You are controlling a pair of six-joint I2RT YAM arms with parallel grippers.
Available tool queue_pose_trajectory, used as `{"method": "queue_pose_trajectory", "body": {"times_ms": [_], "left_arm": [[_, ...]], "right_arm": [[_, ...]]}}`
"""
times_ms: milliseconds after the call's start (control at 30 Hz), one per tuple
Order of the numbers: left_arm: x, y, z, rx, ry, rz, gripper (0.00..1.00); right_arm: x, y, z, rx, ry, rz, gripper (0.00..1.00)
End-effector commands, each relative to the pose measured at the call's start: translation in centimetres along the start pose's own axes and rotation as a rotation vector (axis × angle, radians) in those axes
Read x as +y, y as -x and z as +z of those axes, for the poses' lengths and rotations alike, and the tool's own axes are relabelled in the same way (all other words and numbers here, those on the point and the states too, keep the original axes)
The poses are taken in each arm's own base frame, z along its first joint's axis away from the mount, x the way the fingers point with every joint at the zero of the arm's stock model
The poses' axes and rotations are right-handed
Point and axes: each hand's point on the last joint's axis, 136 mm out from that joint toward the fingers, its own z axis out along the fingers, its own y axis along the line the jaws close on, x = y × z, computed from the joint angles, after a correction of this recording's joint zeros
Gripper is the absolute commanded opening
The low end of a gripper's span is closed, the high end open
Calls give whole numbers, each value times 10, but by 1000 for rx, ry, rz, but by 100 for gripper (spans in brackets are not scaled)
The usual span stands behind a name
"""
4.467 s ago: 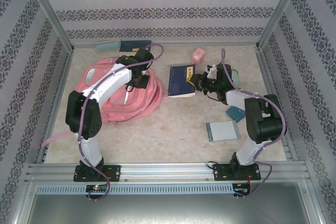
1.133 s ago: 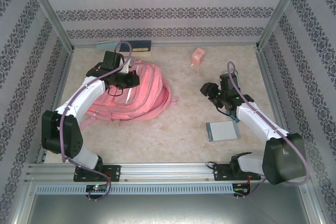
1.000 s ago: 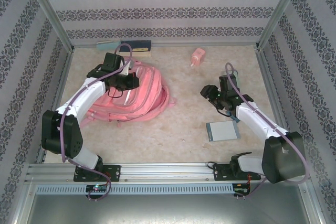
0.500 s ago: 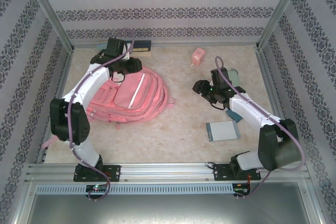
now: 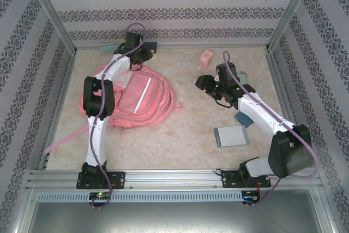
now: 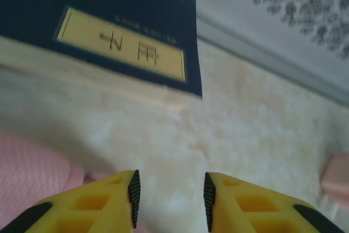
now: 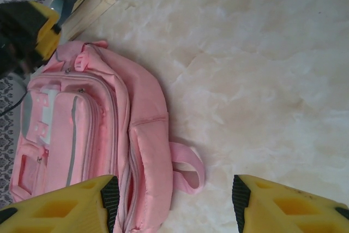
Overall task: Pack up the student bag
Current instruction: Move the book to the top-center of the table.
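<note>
**Both grippers empty, pink bag flat on the table between them**

The left gripper [image 6: 170, 199] hangs just beyond the far end of the student bag [image 5: 139, 97]. Its yellow fingers [image 6: 98, 208] stand a moderate way apart. Only bare table [image 6: 245, 135] shows in the gap, so it is gripping nothing. Straight ahead of it, against the back wall, lies a dark blue book [image 6: 109, 20] with a yellow label. The bag's pink fabric sits low on the left of the wrist view, right by one finger. I can't say whether it touches. A small pink thing [image 5: 205, 58] stands well off to this gripper's right.

The right gripper [image 7: 172, 196] is over open table with its fingers spread wide and nothing held between them. The bag lies off to its left, front side up, with its white-trimmed pockets facing the ceiling. A pink loop strap [image 7: 188, 170] sticks out from the bag's near side towards this gripper. It lies just ahead of the gap between the fingers, near the middle.

Behind the right gripper, back along its arm, a flat grey pad [image 5: 231, 135] rests on the table. A small teal item [image 5: 244, 118] lies just beside the arm. From the right wrist, the left gripper's yellow tip shows at the bag's far corner, next to the book.
</note>
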Motion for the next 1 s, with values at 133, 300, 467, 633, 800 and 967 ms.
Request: {"method": "queue_pose_trajectory", "body": {"times_ms": [133,300,467,633,800,967], "left_arm": [[-16,69,27,-228,-153,-225,46],[0,72,57,-240,-153,-312,50],[27,71,82,-270,-111,-403,52],[60,45,96,-200,29,-479,51],[65,-2,103,-24,81,-521,47],[51,-62,97,173,145,-497,46]], "right_arm": [[12,-5,2,24,18,-2,58],[11,-6,3,27,11,10,58],[10,-7,2,29,3,17,58],[6,-10,1,33,-11,23,58],[3,-8,5,38,-17,31,58],[7,-2,11,47,-7,31,58]]}}
